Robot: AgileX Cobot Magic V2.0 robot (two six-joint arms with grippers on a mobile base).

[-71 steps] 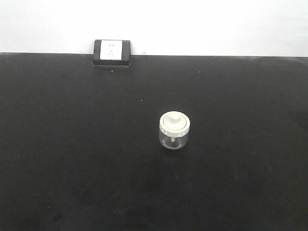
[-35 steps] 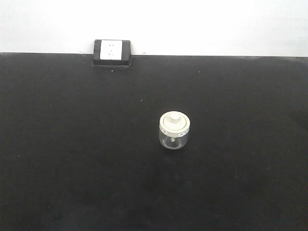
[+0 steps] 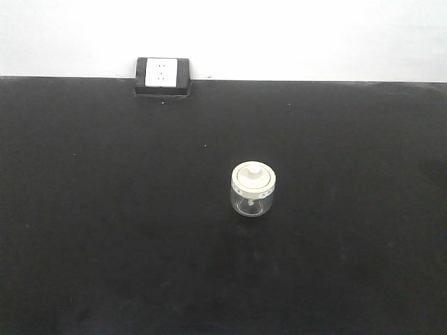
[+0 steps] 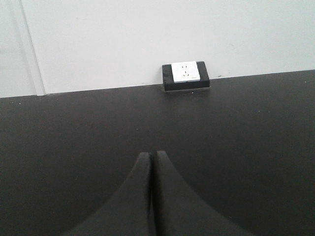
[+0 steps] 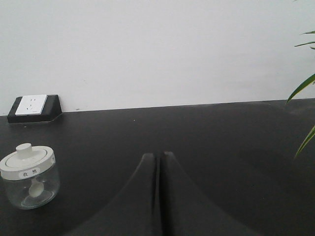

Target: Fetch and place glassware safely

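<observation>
Glass jar [image 3: 252,189] stands upright on the black tabletop [image 3: 105,230], a little right of centre in the front view, nothing touching it. Clear squat body, cream-white lid [image 3: 253,177] seated flat, round knob on top; small marks along the lid rim (a little label with characters shows there in the right wrist view, too small to read). A pale object sits inside the jar, low down. From the right wrist camera the jar [image 5: 29,175] lies well to the left of the right hand [image 5: 159,162], well apart from it; that hand's two dark fingers meet along a thin seam at the tip, closed, gripping nothing. Left hand [image 4: 150,160] likewise: fingers pressed together, empty, over bare tabletop, jar not in its view. At the tabletop's far edge, against the white wall [image 3: 293,35], a black block carrying a white socket plate [image 3: 161,72], left of centre. Green plant leaves [image 5: 306,88] enter at the right edge of the right wrist view.
</observation>
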